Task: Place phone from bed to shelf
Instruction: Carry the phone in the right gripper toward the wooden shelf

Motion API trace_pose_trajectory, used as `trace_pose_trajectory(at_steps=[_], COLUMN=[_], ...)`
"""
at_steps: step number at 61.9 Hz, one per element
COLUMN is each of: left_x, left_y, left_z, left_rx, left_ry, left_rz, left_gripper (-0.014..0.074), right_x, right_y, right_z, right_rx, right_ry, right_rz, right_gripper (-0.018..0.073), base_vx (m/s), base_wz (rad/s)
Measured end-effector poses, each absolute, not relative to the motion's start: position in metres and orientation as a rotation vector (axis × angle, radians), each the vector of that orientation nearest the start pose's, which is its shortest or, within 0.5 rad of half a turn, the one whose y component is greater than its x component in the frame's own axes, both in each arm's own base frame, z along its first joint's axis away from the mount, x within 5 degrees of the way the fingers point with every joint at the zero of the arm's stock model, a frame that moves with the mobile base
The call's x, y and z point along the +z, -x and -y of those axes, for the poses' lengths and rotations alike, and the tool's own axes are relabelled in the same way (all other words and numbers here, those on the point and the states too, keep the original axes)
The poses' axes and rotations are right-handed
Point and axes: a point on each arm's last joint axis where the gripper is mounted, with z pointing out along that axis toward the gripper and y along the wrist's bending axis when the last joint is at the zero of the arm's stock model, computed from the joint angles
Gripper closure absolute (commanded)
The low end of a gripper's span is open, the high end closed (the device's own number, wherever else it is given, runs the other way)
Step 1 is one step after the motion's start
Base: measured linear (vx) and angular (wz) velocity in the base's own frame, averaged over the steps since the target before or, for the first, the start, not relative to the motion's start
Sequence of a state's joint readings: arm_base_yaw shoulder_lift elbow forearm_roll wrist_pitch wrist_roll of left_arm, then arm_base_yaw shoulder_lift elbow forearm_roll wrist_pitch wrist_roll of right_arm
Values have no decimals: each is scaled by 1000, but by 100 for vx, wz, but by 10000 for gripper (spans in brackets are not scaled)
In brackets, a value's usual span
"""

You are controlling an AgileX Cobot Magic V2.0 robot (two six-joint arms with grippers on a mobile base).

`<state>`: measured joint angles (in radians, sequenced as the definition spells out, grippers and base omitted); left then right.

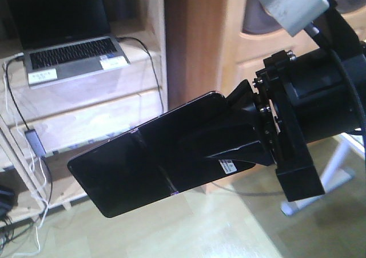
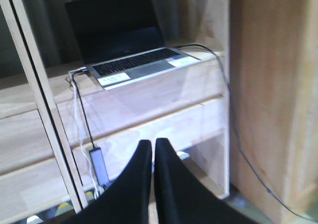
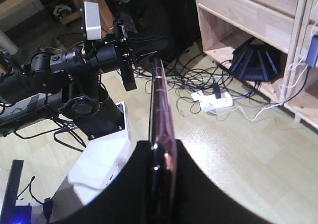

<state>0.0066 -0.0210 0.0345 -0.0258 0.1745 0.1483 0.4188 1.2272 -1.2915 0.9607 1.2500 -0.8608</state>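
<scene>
Front-facing view: right end effector [image 1: 226,146] clamps the phone [image 1: 123,175], seemingly mid-carry; next, lay it flat on the shelf [image 1: 97,123], frame left.

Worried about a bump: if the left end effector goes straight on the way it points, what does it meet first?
Likely the front edge of the shelf below the laptop; nothing nearer shows, though depth is unclear.

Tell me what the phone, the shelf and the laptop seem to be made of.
The phone looks like glossy black glass, given its sheen, with a pinkish metallic-looking rim. The shelf is pale wood with visible grain, apparently unpainted. The laptop has a matte silver body, probably aluminium, though painted plastic is possible.
</scene>
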Motion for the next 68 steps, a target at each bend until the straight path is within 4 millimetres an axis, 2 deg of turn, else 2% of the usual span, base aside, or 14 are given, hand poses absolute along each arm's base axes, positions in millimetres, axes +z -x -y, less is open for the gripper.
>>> trace_pose_trajectory(at_steps=[68], left_x=[187], left_y=[-56], left_z=[0], left_rx=[94], left_ry=[-101], left_rz=[-1669], left_gripper=[595], right_x=[417], right_y=[-174], right_z=[-155], right_rx=[1070], right_ry=[1281], right_rz=[-1895], right_gripper=[561], base_vx=[29], base_wz=[31])
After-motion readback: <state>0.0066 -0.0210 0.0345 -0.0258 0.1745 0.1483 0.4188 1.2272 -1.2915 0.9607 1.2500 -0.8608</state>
